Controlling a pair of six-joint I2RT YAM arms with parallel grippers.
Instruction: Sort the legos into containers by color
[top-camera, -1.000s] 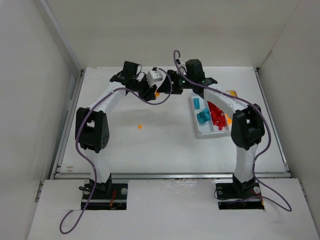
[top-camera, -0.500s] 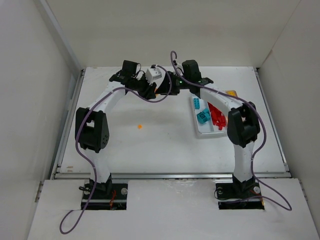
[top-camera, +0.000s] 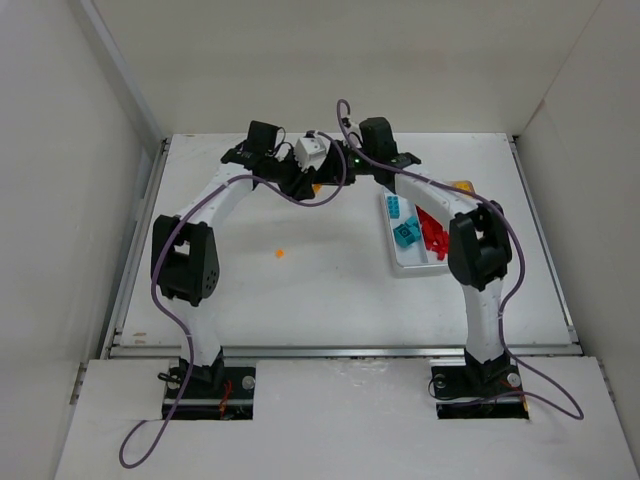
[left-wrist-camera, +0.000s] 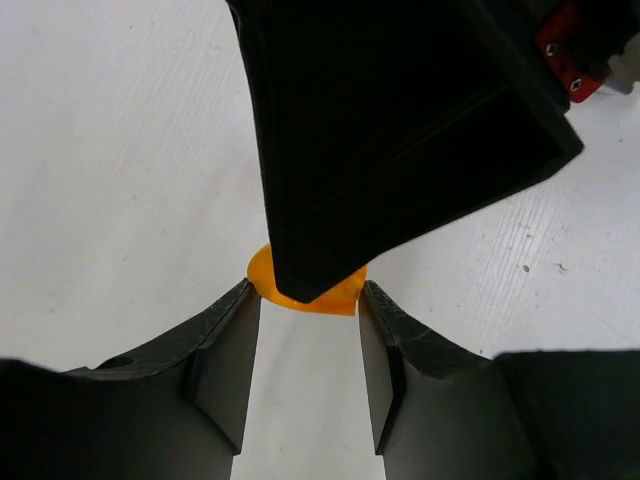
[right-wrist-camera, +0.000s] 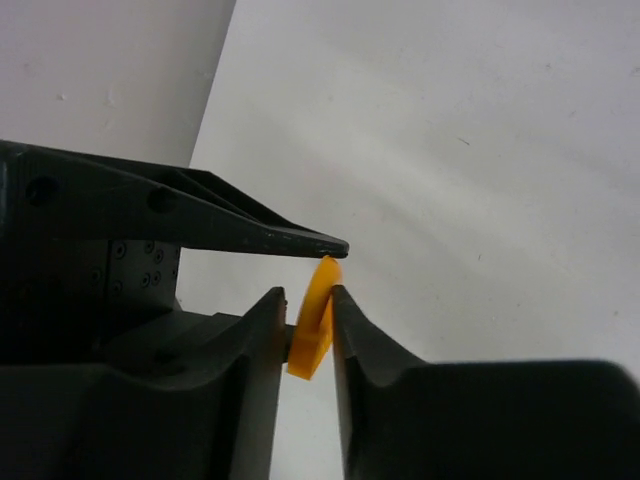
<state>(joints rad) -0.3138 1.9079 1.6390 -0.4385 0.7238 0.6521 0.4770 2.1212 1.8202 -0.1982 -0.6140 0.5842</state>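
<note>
Left fingers are clamping an orange brick (right-wrist-camera: 312, 320) and right fingers are closing around it; tray (top-camera: 412, 262) at 3 o'clock is holding teal and red bricks (top-camera: 404, 234); orange stray (top-camera: 280, 253) is lying unsorted.

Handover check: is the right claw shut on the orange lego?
Not yet: right claw is still closing around the orange lego, small gap visible.

A white table (top-camera: 300, 300) is lying under the scene, its surface lightly scuffed. White walls (top-camera: 60, 200) are enclosing it on the left, right and far sides. A metal rail (top-camera: 340, 350) is running along its near edge.
</note>
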